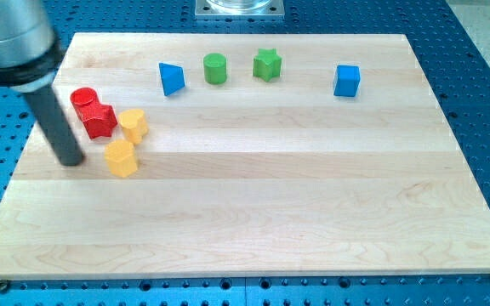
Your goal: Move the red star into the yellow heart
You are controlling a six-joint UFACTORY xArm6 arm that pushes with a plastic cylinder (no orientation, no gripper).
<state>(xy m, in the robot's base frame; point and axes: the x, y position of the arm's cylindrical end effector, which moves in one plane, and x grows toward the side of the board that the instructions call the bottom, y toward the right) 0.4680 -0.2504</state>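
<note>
The red star (pixel 100 121) lies near the view's left side of the board, touching a red cylinder (pixel 83 99) just above-left of it. The yellow heart (pixel 133 124) sits right beside the red star, on its right, touching or almost touching it. A yellow hexagonal block (pixel 121 158) lies just below the heart. My tip (pixel 71 160) rests on the board to the lower left of the red star, a short gap away, and to the left of the yellow hexagonal block.
Along the view's top stand a blue triangular block (pixel 171 78), a green cylinder (pixel 215 68), a green star (pixel 267 65) and a blue cube (pixel 346 81). The wooden board (pixel 313 187) ends near the left, past my tip.
</note>
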